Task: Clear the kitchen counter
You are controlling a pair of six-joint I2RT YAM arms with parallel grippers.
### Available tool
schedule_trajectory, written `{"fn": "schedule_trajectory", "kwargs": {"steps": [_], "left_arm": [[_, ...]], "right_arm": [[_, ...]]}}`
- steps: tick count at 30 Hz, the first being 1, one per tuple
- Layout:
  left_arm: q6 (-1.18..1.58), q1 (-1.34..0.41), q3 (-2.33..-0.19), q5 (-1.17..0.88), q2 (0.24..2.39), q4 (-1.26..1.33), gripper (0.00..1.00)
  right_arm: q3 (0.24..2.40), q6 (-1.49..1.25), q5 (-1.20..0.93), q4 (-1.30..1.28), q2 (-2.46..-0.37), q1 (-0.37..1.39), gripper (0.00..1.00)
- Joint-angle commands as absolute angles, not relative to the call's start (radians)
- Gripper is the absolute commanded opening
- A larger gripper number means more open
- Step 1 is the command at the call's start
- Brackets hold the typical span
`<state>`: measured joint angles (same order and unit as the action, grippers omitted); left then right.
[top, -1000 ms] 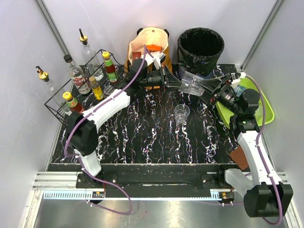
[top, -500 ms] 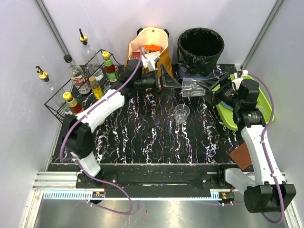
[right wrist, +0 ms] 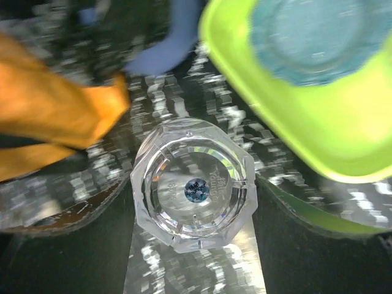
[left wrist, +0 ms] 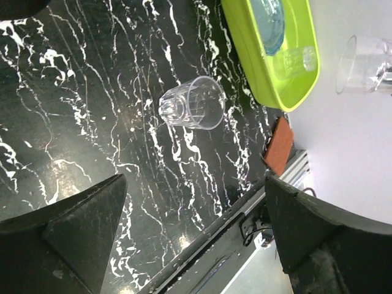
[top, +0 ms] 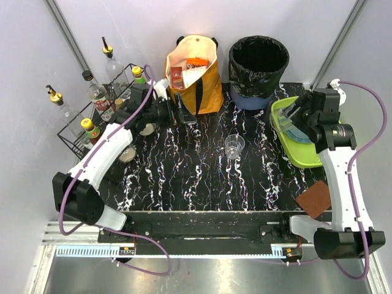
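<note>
The kitchen counter (top: 184, 177) is black with white veins. One clear glass (top: 234, 146) stands upright on it near the middle, also seen in the left wrist view (left wrist: 193, 103). My right gripper (top: 298, 115) is shut on a second clear glass (right wrist: 193, 184), whose base faces the wrist camera, over the left edge of the lime-green tray (top: 334, 150). That held glass also shows in the left wrist view (left wrist: 367, 64). My left gripper (top: 185, 113) hangs open and empty beside the orange bag, its fingers (left wrist: 79, 239) wide apart.
A blue dish (right wrist: 318, 37) lies in the tray. An orange tote bag (top: 193, 76) and a black bin (top: 258, 61) stand at the back. A wire rack of bottles (top: 104, 116) is at the left, two small tan items (top: 127, 153) lie near it, and a brown pad (top: 315, 199) is front right.
My left gripper opened, let go of the glass and drew back to the left. My right gripper carried that glass to the right, over the tray's edge.
</note>
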<state>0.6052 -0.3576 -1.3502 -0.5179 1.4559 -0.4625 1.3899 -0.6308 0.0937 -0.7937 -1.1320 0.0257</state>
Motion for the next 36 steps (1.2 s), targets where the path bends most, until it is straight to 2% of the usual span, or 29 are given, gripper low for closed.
{"fn": "schedule_trajectory", "kwargs": {"steps": [1,5,11,20,26,36], "left_arm": [[0.526,-0.36,-1.342,-0.46,1.424,-0.502,0.99],[0.517,-0.36,-1.353,-0.465,1.434,-0.514,0.99],[0.535,-0.36,-1.373,-0.505,1.468,-0.517,0.99],[0.587,-0.361,-1.41,-0.577,1.517,-0.508,0.97],[0.594,-0.362,-1.413,-0.584,1.525,-0.506,0.95],[0.588,-0.362,-1.399,-0.578,1.511,-0.508,0.94]], "right_arm": [[1.417,-0.444,0.472,-0.882,-1.198,0.025,0.0],[1.381,-0.405,0.604,-0.853,-1.276,0.006,0.0],[1.298,-0.38,0.647,-0.738,-1.357,-0.061,0.0],[1.186,-0.321,0.537,-0.568,-1.457,-0.247,0.0],[1.181,-0.279,0.45,-0.477,-1.534,-0.29,0.0],[1.189,-0.265,0.523,-0.443,-1.62,-0.311,0.0]]}}
